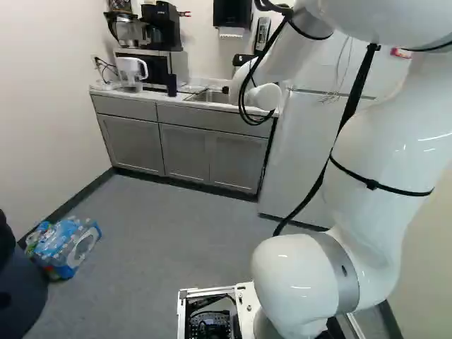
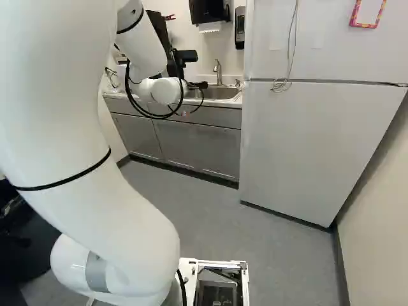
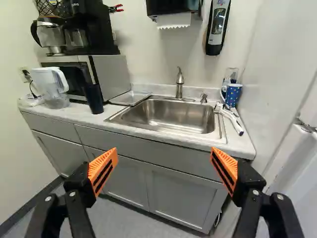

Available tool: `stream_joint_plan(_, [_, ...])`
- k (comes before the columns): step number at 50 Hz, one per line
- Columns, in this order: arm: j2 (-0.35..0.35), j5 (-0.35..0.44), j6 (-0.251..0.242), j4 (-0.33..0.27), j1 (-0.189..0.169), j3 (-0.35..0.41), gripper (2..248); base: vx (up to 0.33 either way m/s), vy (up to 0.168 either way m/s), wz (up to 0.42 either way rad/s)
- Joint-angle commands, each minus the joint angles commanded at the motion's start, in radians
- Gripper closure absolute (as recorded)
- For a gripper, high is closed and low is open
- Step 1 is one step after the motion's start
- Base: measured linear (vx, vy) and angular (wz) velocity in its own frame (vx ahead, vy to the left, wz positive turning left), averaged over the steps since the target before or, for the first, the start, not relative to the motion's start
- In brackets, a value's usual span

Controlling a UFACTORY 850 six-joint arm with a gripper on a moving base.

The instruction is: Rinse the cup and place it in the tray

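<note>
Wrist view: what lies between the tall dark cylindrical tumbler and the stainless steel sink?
A shallow rectangular silvery tray lies between the tumbler and the sink; the wrist view shows it.

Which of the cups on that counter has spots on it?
The blue mug, beside the white brush. Its spots set it apart from the tall dark cup, which looks plain and stands across the sink, by the microwave.
</note>
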Motion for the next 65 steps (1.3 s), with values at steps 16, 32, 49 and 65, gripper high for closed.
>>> stream_joint_plan(16, [0.002, -0.056, 0.000, 0.000, 0.000, -0.032, 3, 0.000, 0.000, 0.000])
stream_joint_plan(32, [0.013, -0.109, 0.000, 0.000, 0.000, -0.055, 3, 0.000, 0.000, 0.000])
stream_joint_plan(49, [0.027, -0.162, 0.000, 0.000, 0.000, -0.077, 3, 0.000, 0.000, 0.000])
stream_joint_plan(65, [0.045, -0.213, 0.000, 0.000, 0.000, -0.092, 3, 0.000, 0.000, 0.000])
